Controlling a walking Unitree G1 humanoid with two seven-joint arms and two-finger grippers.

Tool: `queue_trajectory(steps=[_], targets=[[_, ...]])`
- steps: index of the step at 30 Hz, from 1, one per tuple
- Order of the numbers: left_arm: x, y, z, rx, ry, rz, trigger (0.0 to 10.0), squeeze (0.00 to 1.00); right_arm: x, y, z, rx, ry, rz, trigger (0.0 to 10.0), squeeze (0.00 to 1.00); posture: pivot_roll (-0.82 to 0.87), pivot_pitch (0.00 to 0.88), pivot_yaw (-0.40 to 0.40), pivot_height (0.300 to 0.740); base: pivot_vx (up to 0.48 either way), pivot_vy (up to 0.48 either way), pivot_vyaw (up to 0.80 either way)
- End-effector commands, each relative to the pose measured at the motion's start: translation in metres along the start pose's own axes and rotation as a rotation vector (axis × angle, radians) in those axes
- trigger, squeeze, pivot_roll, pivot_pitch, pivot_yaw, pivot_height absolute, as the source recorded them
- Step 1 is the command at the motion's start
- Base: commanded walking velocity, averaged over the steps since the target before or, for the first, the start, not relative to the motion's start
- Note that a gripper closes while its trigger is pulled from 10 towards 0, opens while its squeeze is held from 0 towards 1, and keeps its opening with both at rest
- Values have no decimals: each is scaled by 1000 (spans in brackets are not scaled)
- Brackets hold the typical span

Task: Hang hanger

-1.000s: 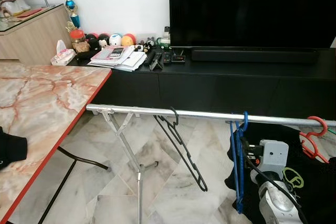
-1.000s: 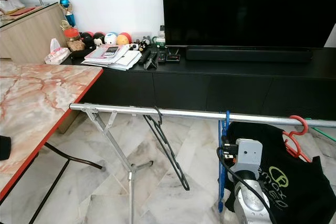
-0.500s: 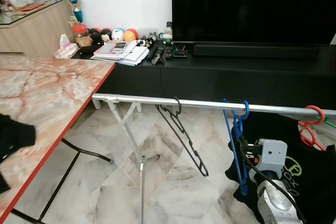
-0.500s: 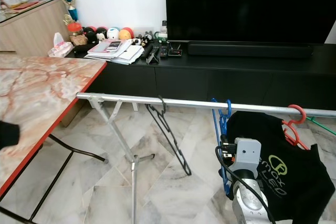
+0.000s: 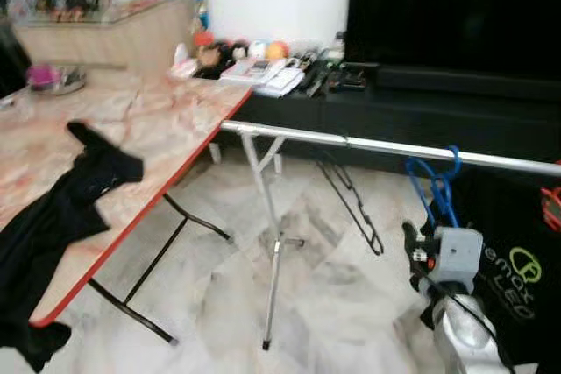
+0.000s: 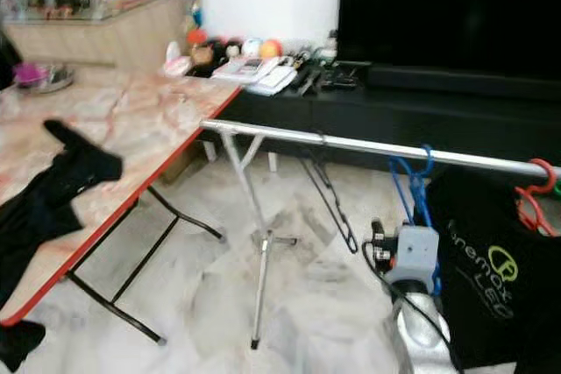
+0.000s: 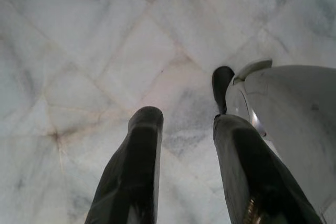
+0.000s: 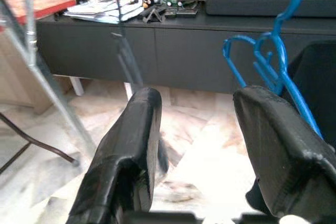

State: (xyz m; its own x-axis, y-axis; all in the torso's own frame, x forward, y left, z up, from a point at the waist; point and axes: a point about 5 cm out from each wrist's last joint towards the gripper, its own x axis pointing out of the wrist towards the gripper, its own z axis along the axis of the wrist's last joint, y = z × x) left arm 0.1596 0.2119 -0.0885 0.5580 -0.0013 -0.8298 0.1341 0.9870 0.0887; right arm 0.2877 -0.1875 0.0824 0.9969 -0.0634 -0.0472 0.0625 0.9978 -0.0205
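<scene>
The right gripper (image 8: 197,145), raised below the rail, has its two black fingers spread wide with nothing between them. Just beside its right finger the blue plastic hanger (image 8: 273,61) hangs by its hook on the long silver metal rail (image 5: 368,142) of the drying rack. Further along the rail hang a thin black wire hanger (image 5: 351,203) and a black printed T-shirt (image 6: 491,278) on a red hanger (image 6: 533,194). The left gripper (image 7: 184,171) points down at the pale marble floor (image 7: 105,51), fingers parted and empty. A black garment (image 5: 66,203) lies on the marble-patterned, red-edged table (image 5: 166,124)
</scene>
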Motion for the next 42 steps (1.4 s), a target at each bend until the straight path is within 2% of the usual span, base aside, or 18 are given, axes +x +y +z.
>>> queue_trajectory(steps=[1, 5, 7, 9, 10, 11, 12, 13, 16, 17, 18, 19, 20, 23, 31, 36, 42], targets=[[0, 0, -3, -4, 17, -2, 10000, 0, -3, -8, -11, -1, 44, -24, 10000, 0, -17, 0, 58, 740, -315, 0, 0], [0, 0, -3, -6, 20, 0, 10000, 0, -5, -11, -22, 25, 86, -38, 10000, 0, -15, 0, 56, 740, -315, 0, 0], [-2, 4, -6, -5, 30, 7, 10000, 0, -9, -13, -44, 73, 167, -52, 10000, 0, -18, 0, 56, 740, -133, 0, 0], [-2, 5, -6, -4, 32, 8, 10000, 0, -9, -14, -48, 73, 184, -53, 10000, 0, -18, 0, 57, 740, 0, 0, 0], [-2, 5, -6, -5, 33, 11, 10000, 0, -15, -16, -68, 78, 266, -63, 10000, 0, -18, 0, 57, 740, 0, 0, 0], [-2, 5, -6, -5, 33, 11, 10000, 0, -15, -16, -68, 78, 266, -63, 10000, 0, -18, 0, 57, 740, 0, 0, 0], [-2, 5, -6, -7, 31, 11, 10000, 0, -18, -17, -77, 77, 307, -67, 10000, 0, -19, 0, 58, 740, 0, 0, 0], [-2, 5, -5, -10, 29, 10, 10000, 0, -26, -17, -96, 56, 402, -61, 10000, 0, -16, 0, 58, 740, 0, 0, 0], [-1, 3, -4, -12, 25, 8, 10000, 0, -47, -18, -126, 52, 585, -73, 10000, 0, -7, 0, 54, 740, 0, 0, 0], [-1, 3, -4, -12, 25, 8, 10000, 0, -47, -18, -126, 52, 585, -73, 10000, 0, -7, 0, 54, 740, 0, 0, 0], [-1, 3, -3, -14, 23, 8, 10000, 0, -54, -18, -134, 58, 631, -77, 10000, 0, -6, 0, 53, 740, 0, 0, 0], [0, 2, -2, -20, 20, 8, 10000, 0, -72, -18, -150, 65, 734, -88, 10000, 0, -1, 0, 51, 740, 0, 0, 0], [0, 1, -2, -21, 19, 8, 10000, 0, -82, -18, -158, 62, 785, -95, 10000, 0, 1, 0, 52, 740, 0, 0, 0], [0, 0, -2, -21, 22, 4, 10000, 0, -102, -18, -171, 49, 876, -106, 10000, 0, 10, 0, 50, 740, 0, 0, 0], [0, -3, -4, -7, 36, -6, 10000, 0, -128, -11, -184, 104, 931, -123, 10000, 0, -5, 0, 63, 740, 0, 0, -746], [0, -2, -6, 11, 49, -2, 10000, 0, -133, -10, -187, 60, 959, -80, 10000, 0, 0, 0, 61, 740, 0, 0, -716], [-3, 9, -10, 3, 59, 13, 10000, 0, -130, -7, -186, 68, 952, -74, 10000, 0, 1, 0, 62, 740, 0, 0, -694]])
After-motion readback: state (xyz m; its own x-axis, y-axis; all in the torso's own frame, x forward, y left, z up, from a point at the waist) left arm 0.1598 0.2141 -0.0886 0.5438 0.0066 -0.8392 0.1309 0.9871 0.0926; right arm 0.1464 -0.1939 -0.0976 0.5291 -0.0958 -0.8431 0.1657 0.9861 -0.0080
